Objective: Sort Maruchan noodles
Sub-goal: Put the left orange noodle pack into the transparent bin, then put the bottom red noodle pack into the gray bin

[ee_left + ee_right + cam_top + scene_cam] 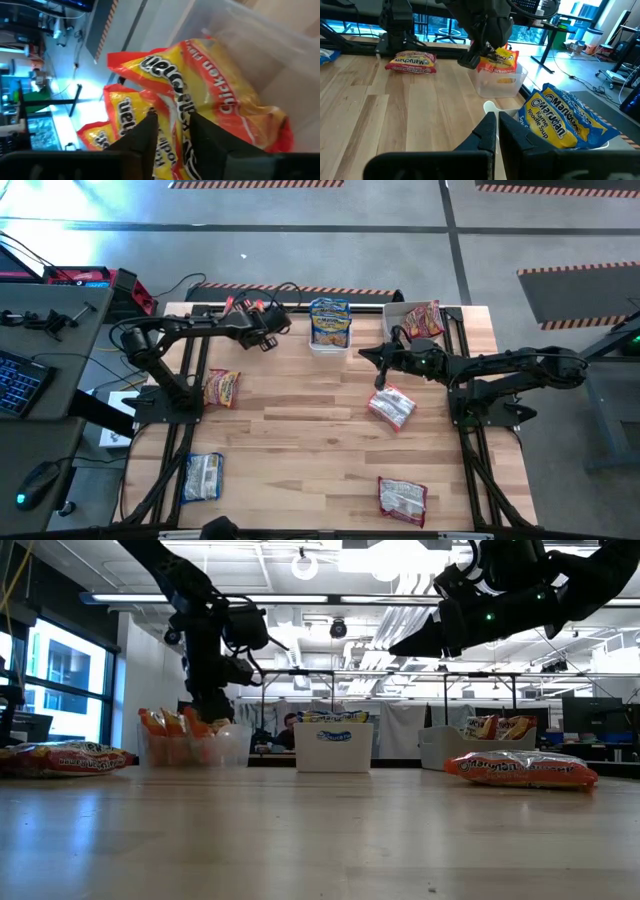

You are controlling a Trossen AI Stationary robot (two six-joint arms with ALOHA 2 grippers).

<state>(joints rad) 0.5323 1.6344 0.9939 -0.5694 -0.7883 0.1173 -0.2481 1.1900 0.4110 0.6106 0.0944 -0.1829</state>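
My left gripper is over the clear far-left bin of orange noodle packets and is opening around one of them. My right gripper hangs shut and empty above the table, between the bin of blue packets and a pink packet lying flat. A far-right bin holds red-and-white packets. An orange packet, a blue-and-white one and another pink one lie flat on the table. My left gripper has an orange packet between its two opening fingers, which come from above into the bin. The packet stands among the other orange packets in the bin; which edge the fingers are on, I cannot tell.
The three bins stand in a row along the table's far edge. Bare wood fills the middle of the table. A desk with a keyboard stands beyond the left edge. A person sits in the room behind.
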